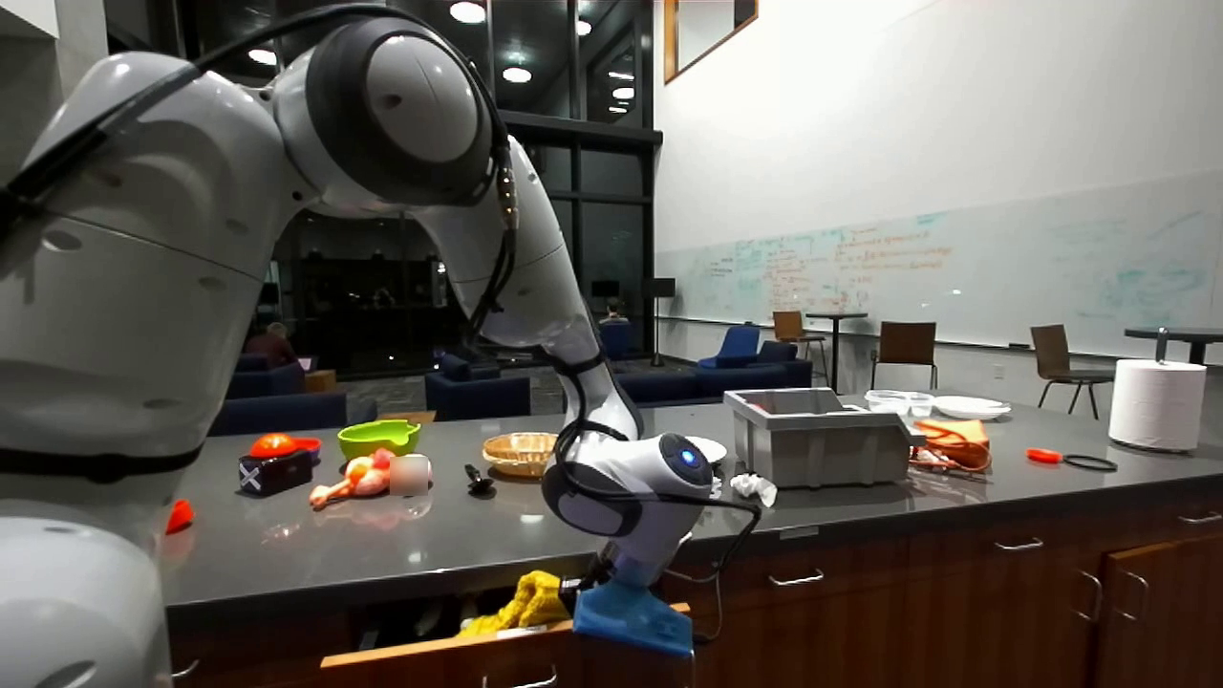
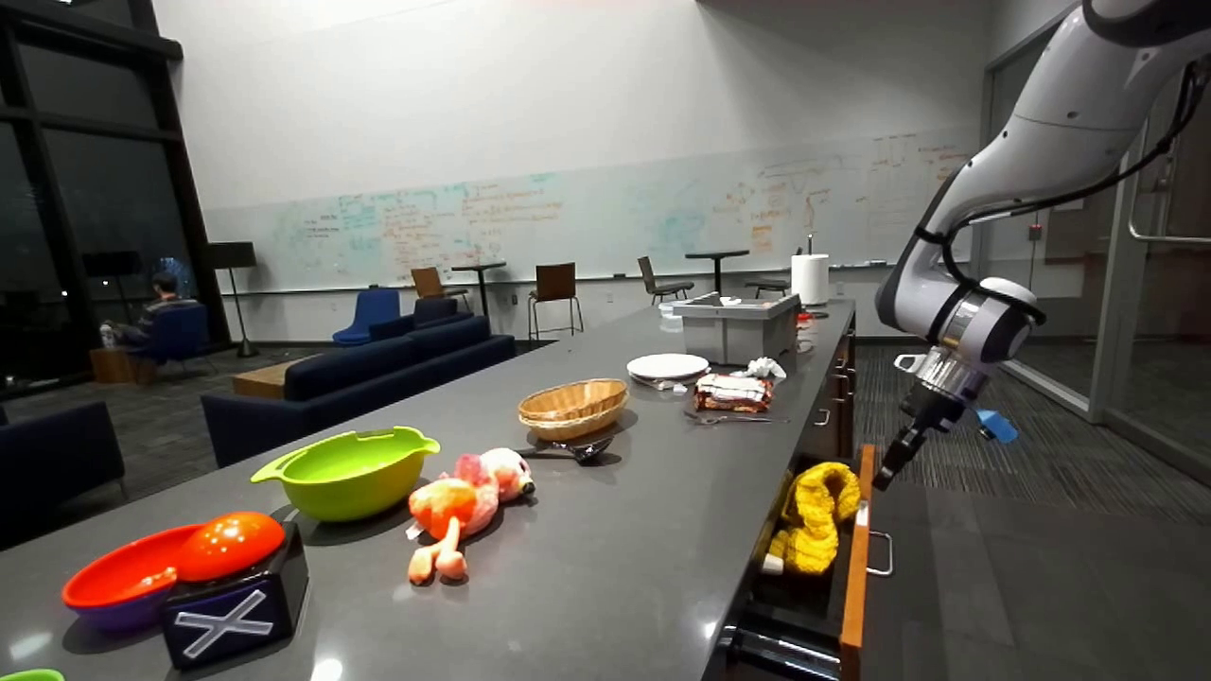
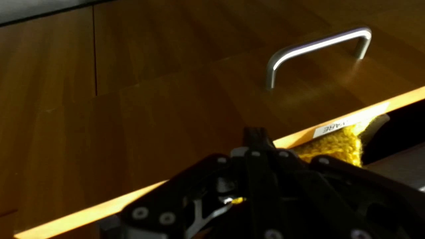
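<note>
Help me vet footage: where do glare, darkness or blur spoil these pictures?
Wrist view: dim, gripper nearly black, drawer handle glinting; both exterior views: bright reflections speckle the countertop; in an exterior view, a blurred square partly hides the plush toy.

Tall dark windows (image 2: 104,189) are rising behind navy sofas (image 2: 407,364), with round lights (image 1: 468,11) glowing. A pale wall (image 2: 473,85) is carrying a scribbled whiteboard (image 2: 634,213); brown chairs (image 1: 908,344) are standing before it, and grey striped carpet (image 2: 1079,449) is lying underfoot.
</note>
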You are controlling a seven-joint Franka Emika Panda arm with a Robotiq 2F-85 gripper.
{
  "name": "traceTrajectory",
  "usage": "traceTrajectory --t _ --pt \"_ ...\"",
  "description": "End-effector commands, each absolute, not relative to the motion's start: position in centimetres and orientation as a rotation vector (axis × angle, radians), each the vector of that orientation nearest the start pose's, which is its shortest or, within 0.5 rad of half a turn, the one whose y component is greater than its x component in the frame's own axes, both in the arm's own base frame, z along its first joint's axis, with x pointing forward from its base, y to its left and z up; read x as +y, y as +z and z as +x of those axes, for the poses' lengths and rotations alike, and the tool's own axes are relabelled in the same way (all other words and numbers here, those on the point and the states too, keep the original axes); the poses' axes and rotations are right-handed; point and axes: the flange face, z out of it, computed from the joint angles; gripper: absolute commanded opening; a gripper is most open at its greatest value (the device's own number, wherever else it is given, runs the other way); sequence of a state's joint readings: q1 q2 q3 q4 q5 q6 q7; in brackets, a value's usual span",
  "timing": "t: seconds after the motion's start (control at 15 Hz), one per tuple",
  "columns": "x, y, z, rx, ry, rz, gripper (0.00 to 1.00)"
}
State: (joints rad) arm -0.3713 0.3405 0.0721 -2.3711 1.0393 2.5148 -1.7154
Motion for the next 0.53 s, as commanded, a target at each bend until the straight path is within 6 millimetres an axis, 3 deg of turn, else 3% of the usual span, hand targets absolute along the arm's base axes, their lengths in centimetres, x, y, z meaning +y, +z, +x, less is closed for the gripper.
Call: traceTrajectory --t 0.0,0.27,0.47 --pt "-12.8 17.4 47.5 -0.667 -0.582 -2.498 0.0" --pt "-9.3 18.3 49.6 -0.722 -0.624 -2.415 0.0" --pt "-8.3 18.8 49.9 -0.798 -0.638 -2.409 0.0"
